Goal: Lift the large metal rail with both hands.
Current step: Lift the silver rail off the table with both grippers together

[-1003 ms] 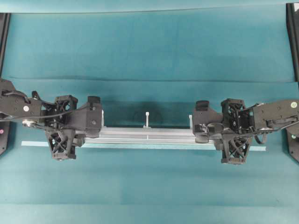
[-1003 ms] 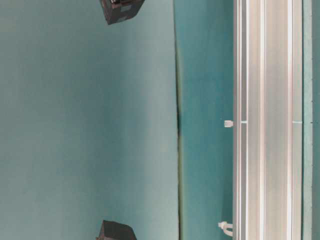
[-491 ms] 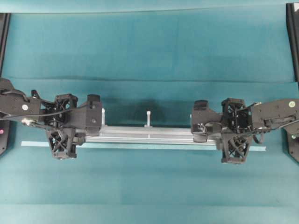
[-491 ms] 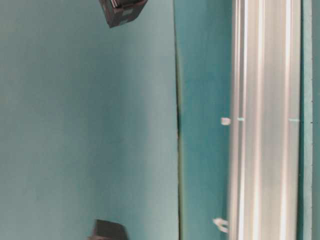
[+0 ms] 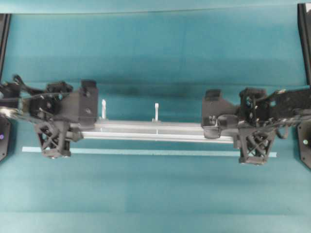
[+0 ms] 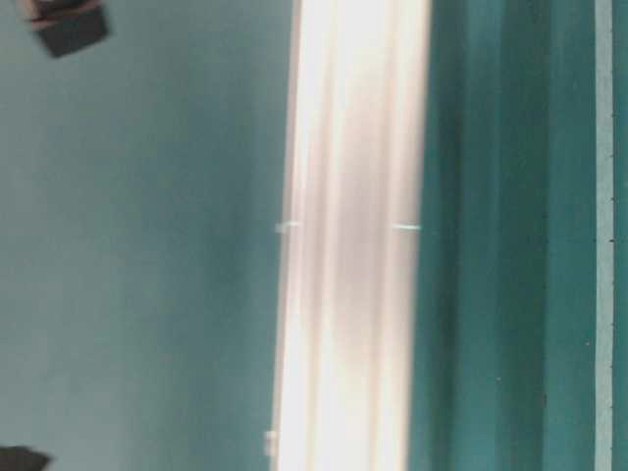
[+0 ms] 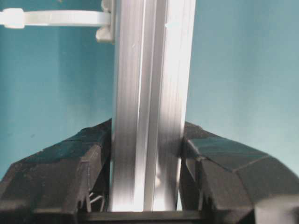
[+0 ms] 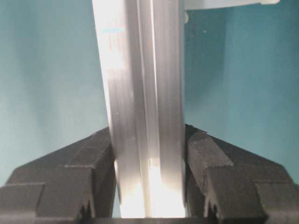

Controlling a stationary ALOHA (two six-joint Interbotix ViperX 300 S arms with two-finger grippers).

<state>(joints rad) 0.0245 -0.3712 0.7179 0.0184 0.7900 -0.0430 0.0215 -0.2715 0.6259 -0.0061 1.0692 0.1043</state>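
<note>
The large metal rail [image 5: 150,132] is a long silver grooved bar running left to right, held off the teal cloth. It is a bright blur in the table-level view [image 6: 353,245]. My left gripper [image 5: 90,130] is shut on its left end, and the left wrist view shows both black fingers pressed on the rail's sides [image 7: 149,93]. My right gripper [image 5: 214,132] is shut on its right end, as the right wrist view shows [image 8: 142,93]. Two white pegs [image 5: 103,109] [image 5: 156,111] stand along its far edge. A third is hidden by the right gripper.
A thin pale-green strip [image 5: 146,152] lies flat on the cloth just in front of the rail, and at the right of the table-level view [image 6: 603,245]. Black arm bases sit at the left edge [image 5: 3,141] and the right edge [image 5: 306,145].
Both grippers have risen with the rail clamped between them. The rail has come off the cloth and away from the green strip. The left peg has come out from behind the left gripper.
</note>
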